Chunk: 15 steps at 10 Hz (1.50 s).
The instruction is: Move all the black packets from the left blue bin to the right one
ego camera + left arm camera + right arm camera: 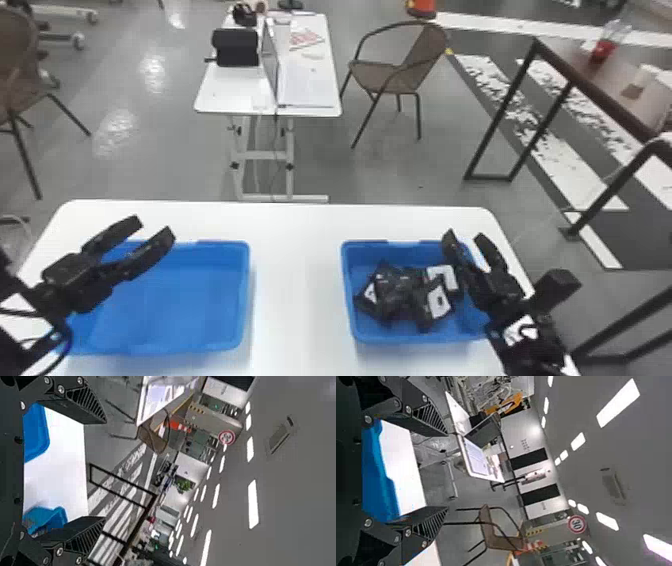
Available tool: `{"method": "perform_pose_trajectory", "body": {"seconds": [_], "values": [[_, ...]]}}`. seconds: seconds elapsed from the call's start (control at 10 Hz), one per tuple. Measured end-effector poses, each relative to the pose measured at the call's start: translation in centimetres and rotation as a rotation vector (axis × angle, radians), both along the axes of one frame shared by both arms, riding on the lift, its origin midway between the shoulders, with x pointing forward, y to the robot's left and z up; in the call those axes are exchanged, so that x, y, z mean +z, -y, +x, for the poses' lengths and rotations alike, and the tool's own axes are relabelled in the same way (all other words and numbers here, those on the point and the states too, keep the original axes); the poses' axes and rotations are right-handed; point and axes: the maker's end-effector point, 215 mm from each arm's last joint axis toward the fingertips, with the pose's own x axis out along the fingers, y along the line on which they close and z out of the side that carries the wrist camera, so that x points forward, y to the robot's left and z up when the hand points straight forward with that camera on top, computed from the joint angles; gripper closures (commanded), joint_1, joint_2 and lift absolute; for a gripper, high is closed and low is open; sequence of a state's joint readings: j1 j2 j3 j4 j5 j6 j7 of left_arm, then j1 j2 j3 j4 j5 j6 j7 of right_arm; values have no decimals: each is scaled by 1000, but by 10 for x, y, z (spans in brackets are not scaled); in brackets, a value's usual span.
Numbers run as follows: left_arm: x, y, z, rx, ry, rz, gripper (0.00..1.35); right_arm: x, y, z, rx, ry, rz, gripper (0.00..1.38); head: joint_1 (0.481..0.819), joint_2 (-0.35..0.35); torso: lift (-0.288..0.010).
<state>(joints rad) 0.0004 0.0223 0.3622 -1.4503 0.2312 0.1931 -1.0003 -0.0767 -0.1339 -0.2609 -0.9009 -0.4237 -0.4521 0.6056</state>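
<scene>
Two blue bins sit side by side on one white table (295,280): the left bin (175,295) and the right bin (400,336), with a stretch of tabletop between them. The black packets (400,295) lie in a single overlapping heap inside the right bin; they cover one another, so I cannot tell how many there are. Three white patches show on the heap, two on its right side and one on its left.

Two grippers are in view, each with two black fingers, and both are released, with nothing held. The left gripper (154,226) is above the far left part of the left bin, its two fingers spread; in the left wrist view they also stand wide apart. The right gripper (466,236) is above the far right part of the right bin, to the right of the heap, its two fingers parted; the right wrist view shows the same gap.

Beyond the table stand one white desk (215,97) at the far middle and two brown chairs, one (382,77) just right of that desk and one (17,90) at the far left. On the right is one dark-framed table (600,75) with a red item (603,50) on it.
</scene>
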Motion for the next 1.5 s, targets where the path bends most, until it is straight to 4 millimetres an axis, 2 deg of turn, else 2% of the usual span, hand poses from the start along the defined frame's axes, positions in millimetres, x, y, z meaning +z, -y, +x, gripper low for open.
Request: {"method": "perform_pose_trajectory", "body": {"seconds": [0.2, 0.3, 0.4, 0.6, 0.8, 0.9, 1.1, 1.5], "values": [[16, -33, -15, 166, 68, 204, 180, 37, -35, -40, 51, 110, -142, 196, 695, -73, 0], [22, -45, -31, 230, 115, 285, 180, 48, -56, -63, 61, 133, -185, 196, 695, -33, 0], [22, -52, -49, 270, 151, 329, 180, 58, -64, -85, 51, 147, -229, 202, 695, -20, 0], [3, -44, -88, 260, 165, 392, 180, 69, -53, -132, 21, 172, -307, 216, 695, -33, 0], [-16, -29, -110, 279, 125, 398, 180, 58, -49, -172, -8, 112, -384, 216, 695, -65, 0], [-20, -23, -117, 294, 112, 394, 180, 49, -54, -189, -1, 80, -399, 217, 695, -75, 0], [-28, -18, -131, 304, 78, 381, 180, 39, -62, -202, 22, 49, -405, 225, 695, -76, 0], [-36, -8, -134, 292, 44, 351, 180, 30, -66, -207, 33, 22, -393, 236, 695, -82, 0]]}}
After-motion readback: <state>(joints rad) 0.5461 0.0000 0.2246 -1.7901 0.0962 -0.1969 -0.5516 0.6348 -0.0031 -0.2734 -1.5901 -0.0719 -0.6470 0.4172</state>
